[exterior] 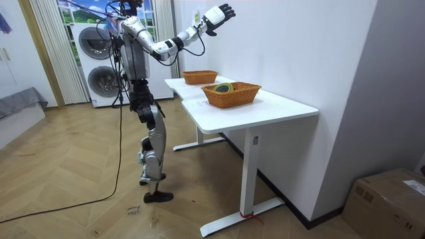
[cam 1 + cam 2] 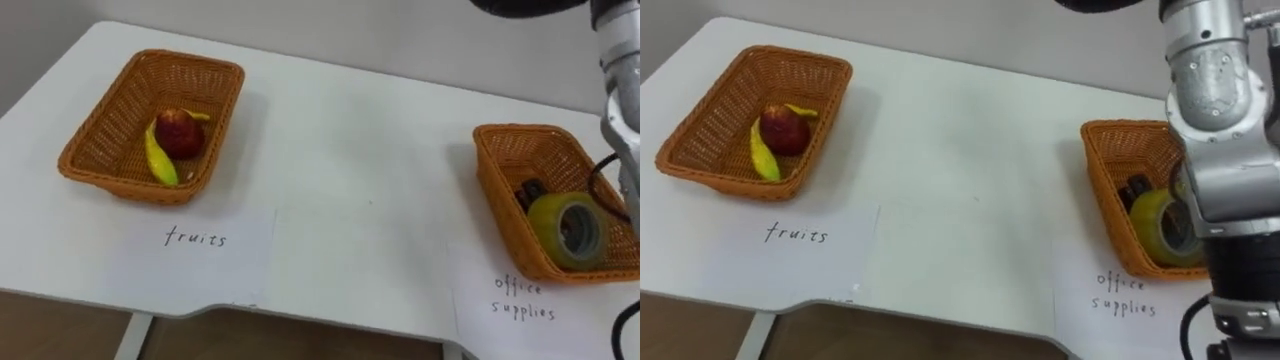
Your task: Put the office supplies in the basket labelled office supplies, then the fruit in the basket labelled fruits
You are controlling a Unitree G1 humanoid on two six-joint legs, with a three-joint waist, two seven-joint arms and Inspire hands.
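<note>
A wicker fruit basket (image 2: 88,155) stands at the table's left and holds a red fruit (image 2: 180,133) and a yellow-green banana (image 2: 160,160). At the right, the office supplies basket (image 2: 492,172) contains a yellowish tape roll (image 2: 567,228) and a small dark item (image 2: 530,192). My right forearm (image 2: 1215,130) rises in front of that basket and partly hides it. In the room view my right hand (image 1: 218,14) is held high above the table, near the wall, open with its fingers spread and holding nothing.
Paper labels lie before the baskets: "fruits" (image 2: 195,238) and "office supplies" (image 2: 520,298). The white table (image 2: 360,200) stands against a wall. Stacked washing machines (image 1: 96,63) are behind me, and a cardboard box (image 1: 392,199) sits on the floor.
</note>
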